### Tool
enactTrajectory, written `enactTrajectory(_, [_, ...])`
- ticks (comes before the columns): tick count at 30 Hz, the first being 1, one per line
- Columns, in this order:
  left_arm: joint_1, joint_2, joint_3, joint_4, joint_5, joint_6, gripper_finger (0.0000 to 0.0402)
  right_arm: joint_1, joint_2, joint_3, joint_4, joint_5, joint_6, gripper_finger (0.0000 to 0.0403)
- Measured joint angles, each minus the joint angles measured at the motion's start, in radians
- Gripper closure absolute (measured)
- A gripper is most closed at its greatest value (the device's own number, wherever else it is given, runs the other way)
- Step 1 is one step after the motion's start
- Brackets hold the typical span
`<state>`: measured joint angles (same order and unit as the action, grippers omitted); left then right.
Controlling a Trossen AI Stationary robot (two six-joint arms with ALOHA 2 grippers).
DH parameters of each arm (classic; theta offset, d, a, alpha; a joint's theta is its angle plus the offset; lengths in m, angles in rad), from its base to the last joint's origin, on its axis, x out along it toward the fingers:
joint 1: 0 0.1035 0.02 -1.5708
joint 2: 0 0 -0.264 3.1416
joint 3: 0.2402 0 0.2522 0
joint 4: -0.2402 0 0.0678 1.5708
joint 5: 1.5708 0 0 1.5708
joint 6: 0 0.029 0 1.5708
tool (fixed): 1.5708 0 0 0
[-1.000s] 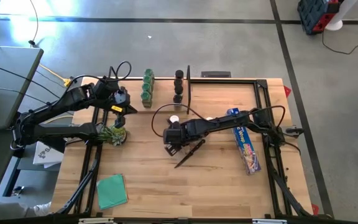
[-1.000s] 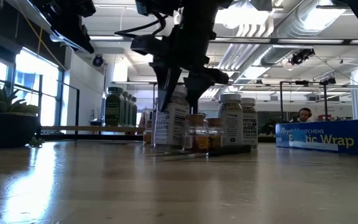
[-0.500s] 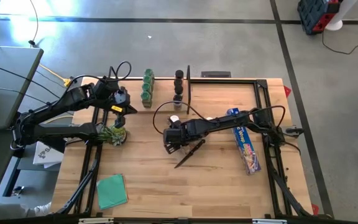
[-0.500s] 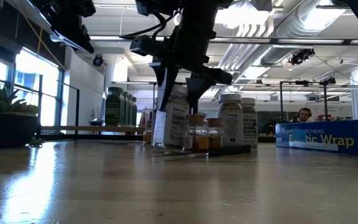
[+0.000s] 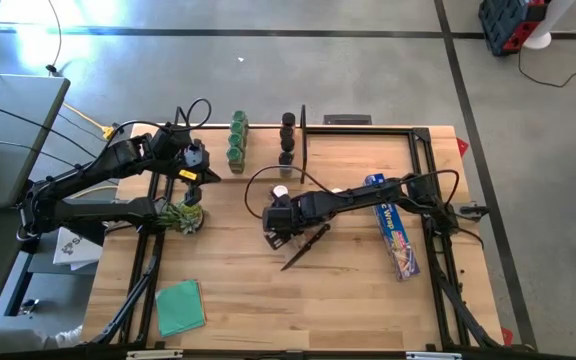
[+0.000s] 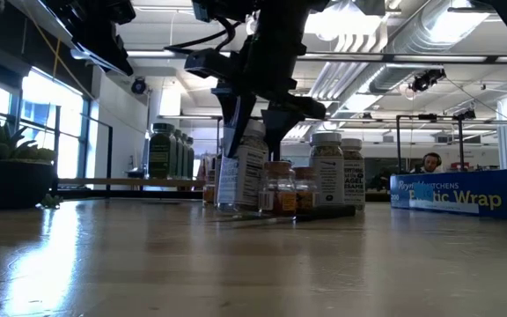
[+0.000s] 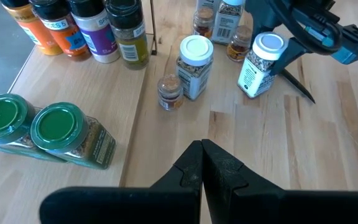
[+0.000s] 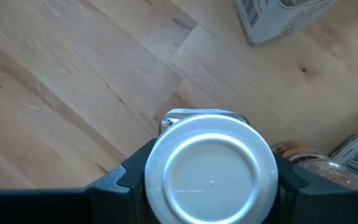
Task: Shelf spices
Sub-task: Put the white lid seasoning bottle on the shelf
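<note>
- Gripping a white-capped jar of pale seeds, my right pincer is clamped on it, tilted.
- Beyond it stand more jars; the shelf lies farther off.
- My left pincer is together.

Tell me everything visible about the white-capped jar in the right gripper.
The white-capped jar is a small clear square-sided jar with speckled pale contents, a printed label with a barcode, and a flat round white cap. The right gripper is closed around it just under the cap, one dark finger on each side. It tilts slightly, low over the wooden table near the dark-handled knife; whether its base touches the wood cannot be told.
</note>
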<state>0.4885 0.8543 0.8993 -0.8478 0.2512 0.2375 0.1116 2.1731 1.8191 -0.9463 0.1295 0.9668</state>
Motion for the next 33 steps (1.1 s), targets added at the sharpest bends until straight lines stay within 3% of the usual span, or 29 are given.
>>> enactTrajectory(15, [0.0,0.0,0.0,0.0,0.0,0.0,0.0402,0.02,0.004,0.008,0.084,0.03,-0.261,0.0219])
enactTrajectory(26, [0.0,0.0,0.0,0.0,0.0,0.0,0.0401,0.014,0.004,0.28,-0.014,0.093,-0.617,0.0219])
enactTrajectory(33, [0.0,0.0,0.0,0.0,0.0,0.0,0.0402,0.036,0.003,0.378,-0.025,0.071,-0.727,0.0219])
